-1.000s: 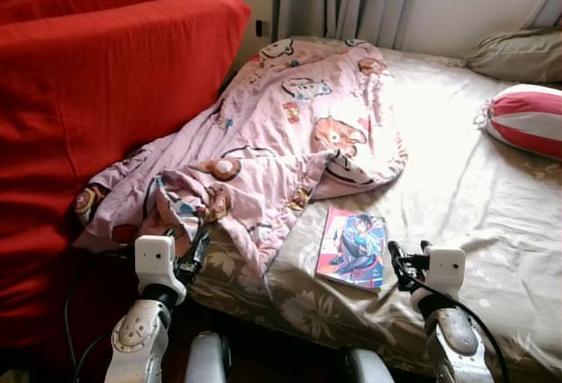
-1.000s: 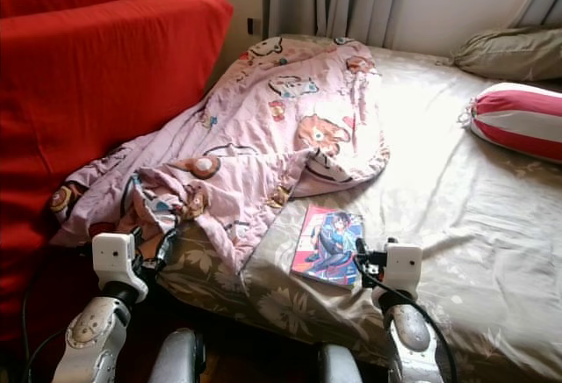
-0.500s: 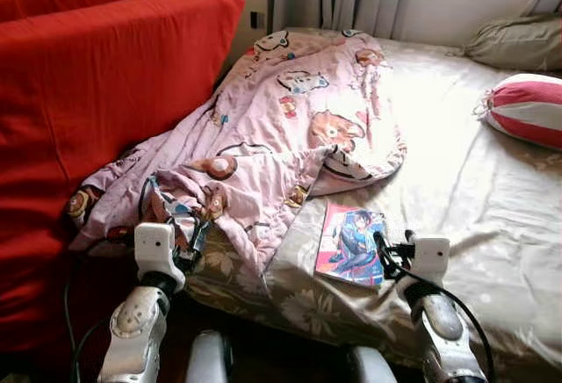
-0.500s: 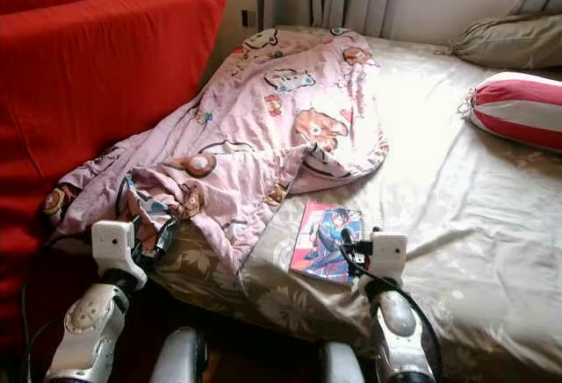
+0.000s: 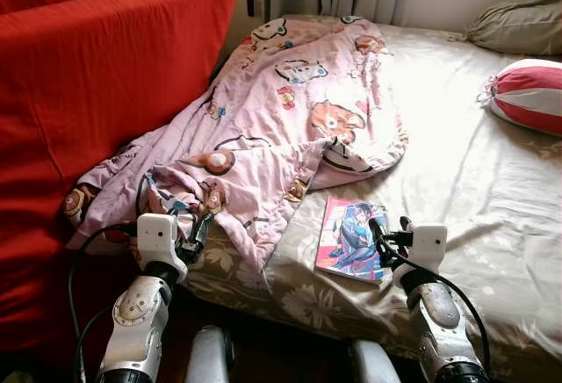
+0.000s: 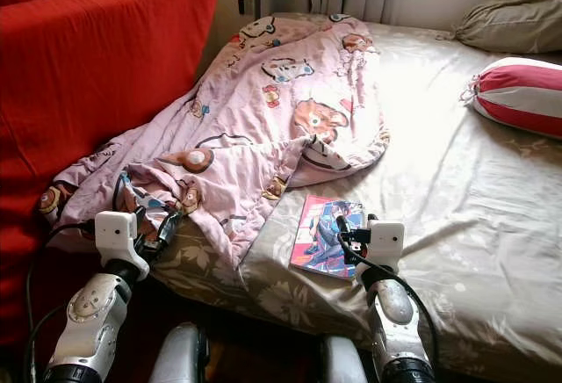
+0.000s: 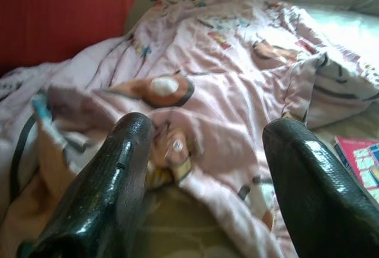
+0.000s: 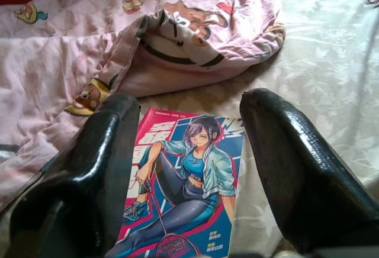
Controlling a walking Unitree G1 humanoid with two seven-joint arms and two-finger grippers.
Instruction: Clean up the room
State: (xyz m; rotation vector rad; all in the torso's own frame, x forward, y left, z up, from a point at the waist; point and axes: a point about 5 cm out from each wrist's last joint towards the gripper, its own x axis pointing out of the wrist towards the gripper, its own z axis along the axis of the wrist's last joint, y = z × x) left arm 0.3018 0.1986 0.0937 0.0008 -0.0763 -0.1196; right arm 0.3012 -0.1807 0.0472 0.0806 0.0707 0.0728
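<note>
I take the step in hand to be picking the book [image 5: 352, 239] off the bed [image 5: 492, 190]; it lies flat on the sheet near the front edge, just beside the lower fold of the pink quilt [image 5: 272, 137], which is heaped from the red sofa [image 5: 97, 75] across the bed's left side. My right gripper [image 8: 180, 175] sits low over the book's near end with its fingers [image 8: 296, 169] spread wide, the cover framed between them and nothing held. Since the book lies flat, I would not try to pinch it from above: I judge it better to slide one finger under the near edge, where the soft mattress should give a little, and close on the spine side so the pages do not fan open. I would keep clear of the quilt's hem, which lies close enough to catch a finger. My left gripper [image 7: 207, 169] is also open and empty, at the bed's front edge facing the bunched quilt corner [image 5: 198, 198]; I would leave it there until the book is lifted. The striped pillow [image 5: 529, 106] and the grey one [image 5: 518, 25] lie well apart at the far right and need no care now.
</note>
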